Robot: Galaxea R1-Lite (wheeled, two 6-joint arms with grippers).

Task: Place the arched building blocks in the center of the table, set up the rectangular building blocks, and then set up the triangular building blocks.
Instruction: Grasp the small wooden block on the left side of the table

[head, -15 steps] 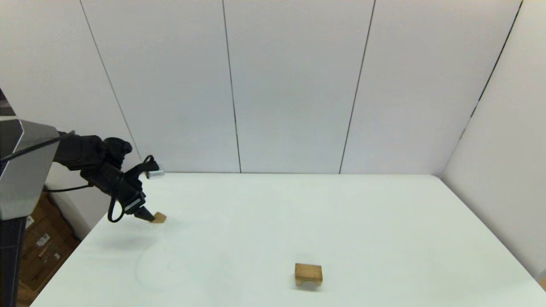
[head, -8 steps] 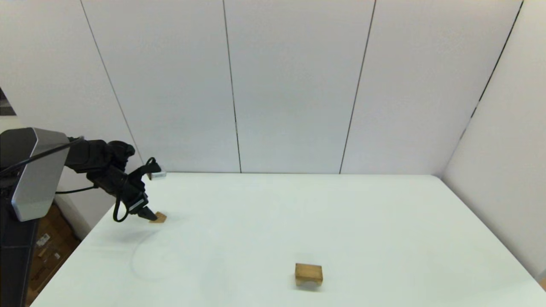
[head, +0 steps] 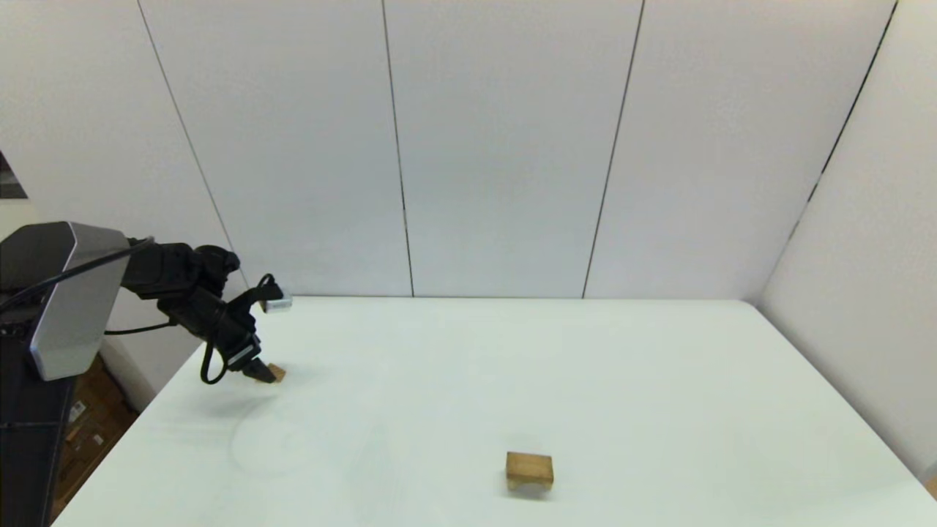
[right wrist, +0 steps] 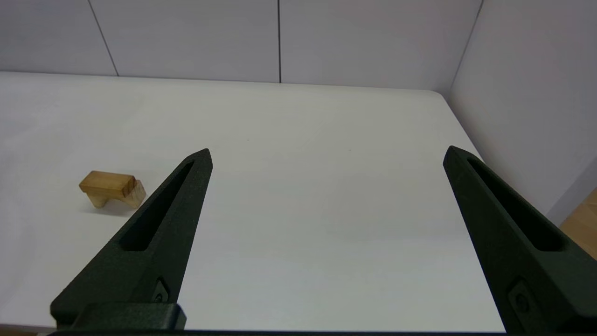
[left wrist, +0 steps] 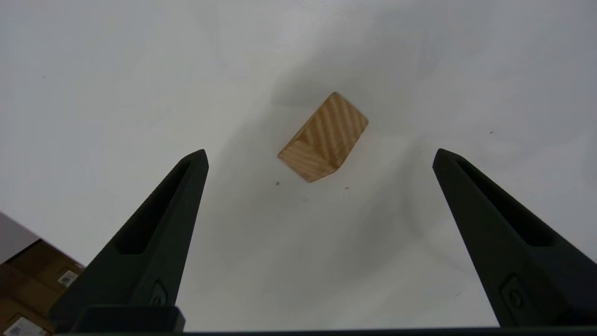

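The arched block stands on its two legs near the front middle of the white table; the right wrist view also shows this arched block. A small tan block with two sloped faces meeting in a ridge, the triangular block, lies near the table's left edge. My left gripper hangs open just above it, one finger on each side and neither touching. In the head view the left gripper partly covers the triangular block. My right gripper is open and holds nothing. The rectangular block lies on top of the arched block.
White wall panels close the table at the back and on the right. Cardboard boxes sit on the floor past the table's left edge. A small silver part on the left arm's cable hangs above the back left corner.
My left arm has crept a little to the right and closer to the triangular block. No block has moved.
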